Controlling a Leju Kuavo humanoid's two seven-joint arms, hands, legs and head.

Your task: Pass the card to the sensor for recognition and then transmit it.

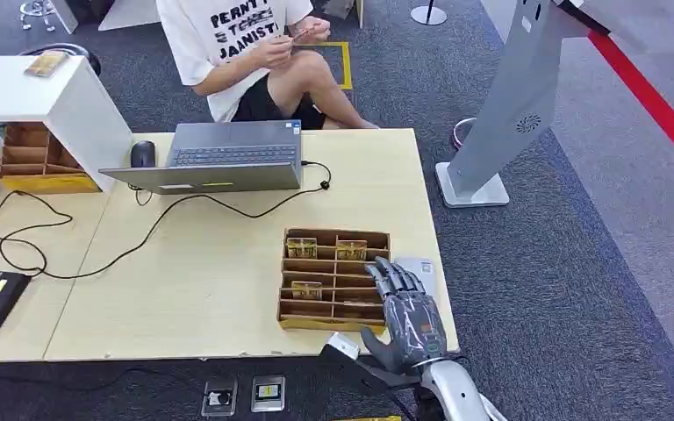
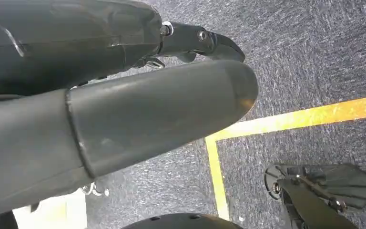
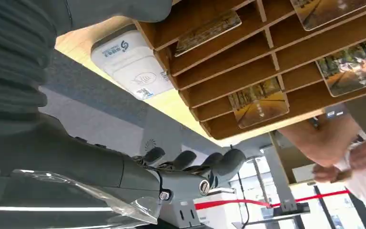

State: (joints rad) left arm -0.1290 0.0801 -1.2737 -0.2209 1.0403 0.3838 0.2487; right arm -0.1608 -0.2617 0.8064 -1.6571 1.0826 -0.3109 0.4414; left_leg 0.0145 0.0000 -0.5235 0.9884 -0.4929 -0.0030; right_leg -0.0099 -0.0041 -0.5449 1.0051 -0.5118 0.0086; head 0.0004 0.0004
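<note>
Right hand (image 1: pixel 406 317), fingers spread and holding nothing, hovers over the right edge of the brown compartmented cardboard tray (image 1: pixel 334 279); picture-printed cards (image 1: pixel 302 248) lie in its slots, and the white card sensor (image 1: pixel 419 267) sits just to the right of the fingers. Left hand is open and empty.

Right hand (image 1: pixel 406 316): grey metal shell, dark segmented fingers (image 1: pixel 395 276), silver forearm (image 1: pixel 453 392). Wrist cover grey, ribbed, with clear plastic wrap. Left hand (image 2: pixel 124 119): smooth dark-grey thumb, visible screws.
</note>
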